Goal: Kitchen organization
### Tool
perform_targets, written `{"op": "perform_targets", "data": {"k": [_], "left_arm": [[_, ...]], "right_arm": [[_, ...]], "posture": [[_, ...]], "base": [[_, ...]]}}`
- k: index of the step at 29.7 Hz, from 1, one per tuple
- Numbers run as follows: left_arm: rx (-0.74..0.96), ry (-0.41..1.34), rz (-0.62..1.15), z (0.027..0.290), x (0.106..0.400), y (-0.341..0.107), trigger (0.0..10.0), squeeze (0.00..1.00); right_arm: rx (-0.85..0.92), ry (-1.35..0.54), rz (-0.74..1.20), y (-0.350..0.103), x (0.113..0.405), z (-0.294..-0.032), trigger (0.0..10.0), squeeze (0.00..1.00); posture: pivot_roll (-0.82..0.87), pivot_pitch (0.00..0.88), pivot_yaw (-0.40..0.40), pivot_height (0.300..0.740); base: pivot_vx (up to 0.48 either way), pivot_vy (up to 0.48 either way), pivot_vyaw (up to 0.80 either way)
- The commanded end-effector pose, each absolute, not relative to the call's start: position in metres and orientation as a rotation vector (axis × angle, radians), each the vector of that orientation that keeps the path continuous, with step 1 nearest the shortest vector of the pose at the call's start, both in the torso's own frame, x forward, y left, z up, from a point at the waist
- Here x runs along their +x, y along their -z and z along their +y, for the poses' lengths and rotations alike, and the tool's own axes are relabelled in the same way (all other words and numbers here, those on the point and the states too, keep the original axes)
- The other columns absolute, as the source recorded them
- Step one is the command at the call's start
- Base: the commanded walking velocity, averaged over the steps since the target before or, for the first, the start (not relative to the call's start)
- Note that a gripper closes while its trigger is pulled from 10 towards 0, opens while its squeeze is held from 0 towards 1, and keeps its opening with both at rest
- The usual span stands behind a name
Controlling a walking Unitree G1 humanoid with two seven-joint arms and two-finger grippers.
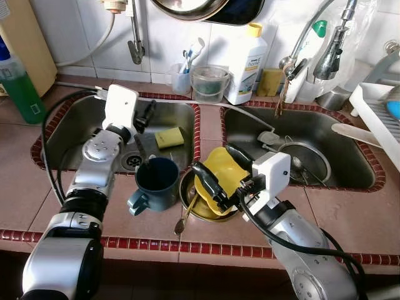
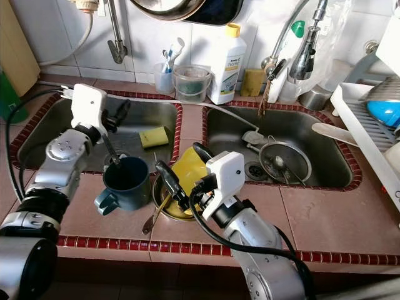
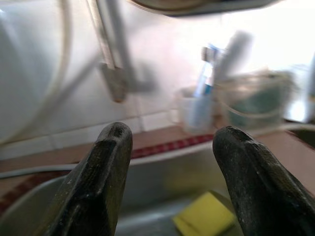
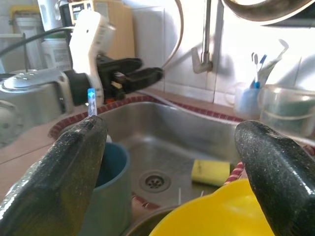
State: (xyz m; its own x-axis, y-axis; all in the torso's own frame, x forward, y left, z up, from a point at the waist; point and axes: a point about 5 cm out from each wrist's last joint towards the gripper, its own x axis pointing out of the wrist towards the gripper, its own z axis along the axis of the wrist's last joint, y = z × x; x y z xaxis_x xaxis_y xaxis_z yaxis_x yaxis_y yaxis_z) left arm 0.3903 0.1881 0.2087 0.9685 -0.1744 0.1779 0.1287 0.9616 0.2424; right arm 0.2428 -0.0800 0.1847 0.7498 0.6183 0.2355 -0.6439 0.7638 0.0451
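- tiled kitchen counter with a double sink (image 1: 187, 109); the yellow bowl (image 1: 220, 178) sits tilted in a metal bowl (image 1: 187, 203) on the ledge in front of the sink divider.
- right gripper (image 1: 212, 181) hovers above the yellow bowl, fingers spread wide, not clamped.
- left gripper (image 1: 147, 115) hovers over the left basin beyond the blue mug (image 1: 155, 181), fingers apart, empty.
- bowl looks light, rigid plastic, likely slippery if wet; pinch its raised rim.

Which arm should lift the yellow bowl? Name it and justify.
Right. The right claw is open above the yellow bowl, fingers over its rim. The left claw hovers open over the left sink.
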Motion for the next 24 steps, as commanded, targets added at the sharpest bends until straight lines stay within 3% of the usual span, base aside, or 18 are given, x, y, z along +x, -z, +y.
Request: {"op": "perform_targets", "data": {"k": [1,13,16,24], "left_arm": [[0.228,0.12,-0.197,0.196,0.387,-0.208,10.0,0.0],[0.173,0.018,-0.27,0.208,0.373,-0.223,10.0,0.0],[0.137,0.035,-0.321,0.202,0.363,-0.231,10.0,0.0],[0.132,0.209,-0.257,0.193,0.334,-0.225,10.0,0.0]], "right_arm": [[0.115,-0.66,-0.239,-0.186,0.247,-0.082,10.0,0.0],[0.108,-0.517,-0.313,-0.191,0.264,-0.09,10.0,0.0],[0.104,-0.5,-0.325,-0.19,0.267,-0.092,10.0,0.0],[0.085,-0.481,-0.342,-0.189,0.272,-0.096,10.0,0.0]], "posture": [[-0.2,0.042,-0.05,0.74],[-0.16,0.019,-0.03,0.74],[-0.15,0.01,-0.027,0.74],[-0.14,0.009,-0.029,0.74]], "base": [[0.0,0.0,0.0],[0.0,0.0,0.0],[0.0,0.0,0.0],[0.0,0.0,0.0]]}}
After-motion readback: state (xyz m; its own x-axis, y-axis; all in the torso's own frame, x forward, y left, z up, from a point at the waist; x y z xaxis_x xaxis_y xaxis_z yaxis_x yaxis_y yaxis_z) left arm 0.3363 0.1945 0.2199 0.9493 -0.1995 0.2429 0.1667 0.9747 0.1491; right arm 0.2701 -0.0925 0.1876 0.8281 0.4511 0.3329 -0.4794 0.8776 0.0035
